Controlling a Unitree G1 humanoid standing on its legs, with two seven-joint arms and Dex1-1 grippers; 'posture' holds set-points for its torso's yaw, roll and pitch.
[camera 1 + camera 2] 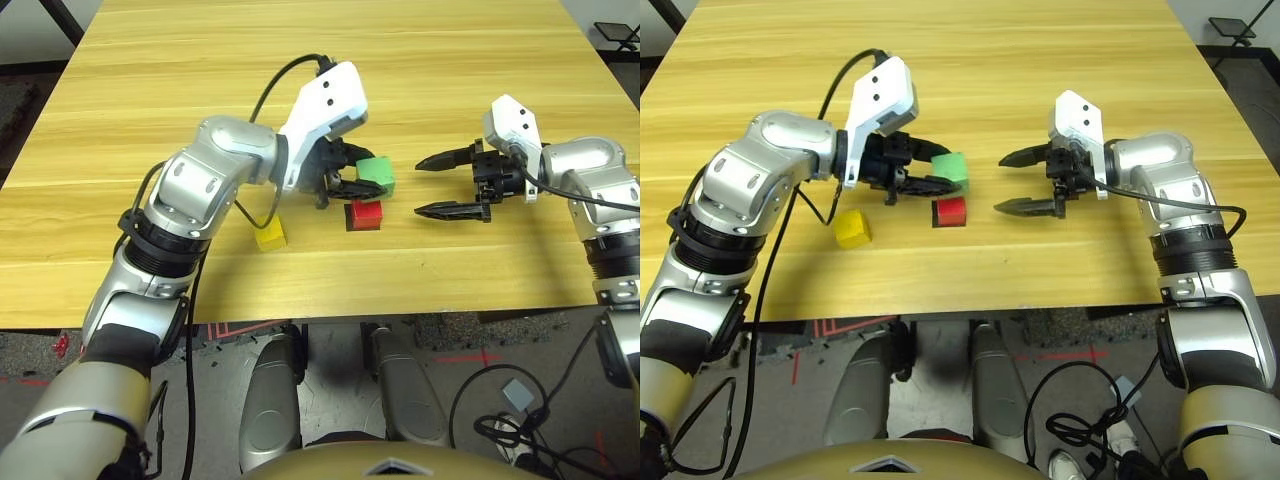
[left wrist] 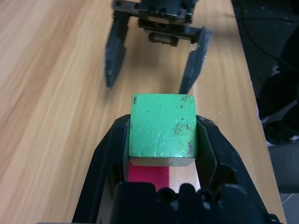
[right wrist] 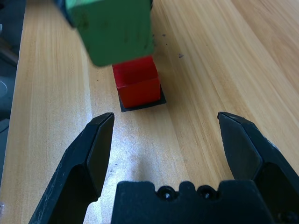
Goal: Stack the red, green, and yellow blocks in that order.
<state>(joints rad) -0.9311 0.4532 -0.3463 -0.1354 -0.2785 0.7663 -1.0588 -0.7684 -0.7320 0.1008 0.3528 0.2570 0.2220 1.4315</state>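
While three small matte cubes make up the set, one of each colour, only two of them rest on the pale wooden tabletop (image 1: pixel 150 60). Farthest to the robot's left, the single yellow cube (image 1: pixel 270 234) rests flat on the wood, turned slightly so that its edges run askew to the table's front edge, and it lies apart from both grippers. Being cubes, the blocks have no long axis; only the turn of their faces can be told.

Next comes the left gripper (image 1: pixel 352 176), whose two black fingers (image 2: pixel 107 154) are closed against opposite sides of the single light green cube (image 2: pixel 162 125). That cube is held clear of the table, its scuffed top face level and square to the fingers in the left wrist view. It hangs above and slightly behind the single bright red cube (image 1: pixel 364 214), and the right wrist view shows it partly hiding the red one.

The red cube sits on a flat black square patch (image 3: pixel 140 103), whose dark border shows along the block's near side in the right wrist view. Its faces stand roughly square to the table's front edge.

To the robot's right, the right gripper (image 1: pixel 432 186) hovers just above the wood with its two black fingers spread wide and nothing between them. Its tips point toward the red cube, near it without touching.
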